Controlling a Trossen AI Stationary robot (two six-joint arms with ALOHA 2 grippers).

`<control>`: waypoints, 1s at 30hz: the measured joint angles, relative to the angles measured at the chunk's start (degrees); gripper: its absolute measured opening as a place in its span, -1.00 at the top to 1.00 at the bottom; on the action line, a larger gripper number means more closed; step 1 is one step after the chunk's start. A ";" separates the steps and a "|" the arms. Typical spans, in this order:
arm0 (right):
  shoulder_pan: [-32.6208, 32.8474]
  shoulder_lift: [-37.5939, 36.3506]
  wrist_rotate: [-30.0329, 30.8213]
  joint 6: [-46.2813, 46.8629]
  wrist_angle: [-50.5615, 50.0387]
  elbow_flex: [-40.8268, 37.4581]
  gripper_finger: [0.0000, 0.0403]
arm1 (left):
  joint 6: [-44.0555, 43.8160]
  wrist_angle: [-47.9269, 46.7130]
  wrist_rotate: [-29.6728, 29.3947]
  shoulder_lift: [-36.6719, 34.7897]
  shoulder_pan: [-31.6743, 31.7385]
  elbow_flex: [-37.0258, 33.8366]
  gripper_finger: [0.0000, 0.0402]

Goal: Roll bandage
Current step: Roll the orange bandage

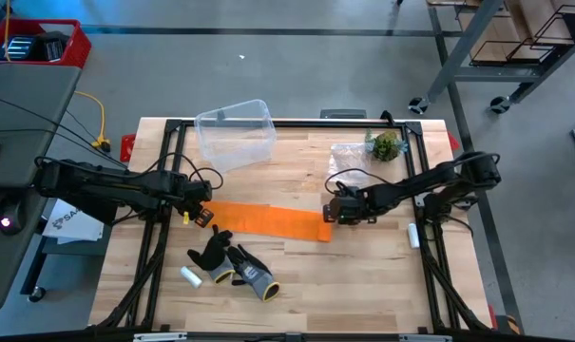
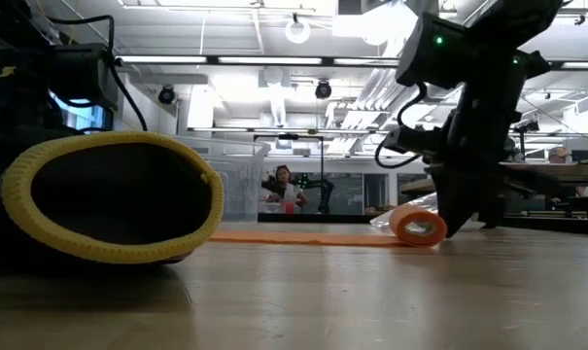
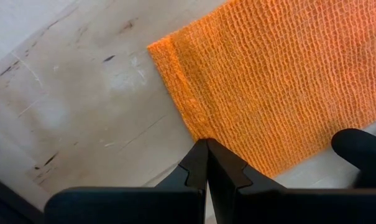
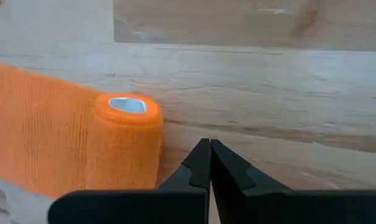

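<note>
The orange bandage lies flat along the wooden table, and its right end is wound into a small roll with a pale core. The roll lies on its side. My left gripper is shut and points down at the bandage's flat left end. My right gripper is shut, slants down and stands right beside the roll, on the side away from the flat strip. My left gripper sets its shut fingertips from above on the edge of the bandage's flat left end, which lies on the table in one layer. My right gripper stands against the roll's outer side; I cannot tell whether it touches.
Black-grey-yellow gloves and a small white cylinder lie near the front left; one glove fills the low view's left. A clear plastic tub stands at the far edge. A plastic bag with something green lies far right.
</note>
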 joint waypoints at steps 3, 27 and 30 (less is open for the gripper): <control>0.00 1.34 -0.28 0.08 3.64 0.00 1.00 | 0.00 0.02 -0.13 0.00 0.00 0.00 1.00; -0.79 1.62 3.19 -7.81 4.80 14.02 1.00 | 0.67 0.15 -0.75 -0.02 0.00 0.00 1.00; -0.83 1.22 2.77 -10.66 -2.17 17.43 1.00 | 1.89 -0.05 -0.48 0.00 0.00 0.00 1.00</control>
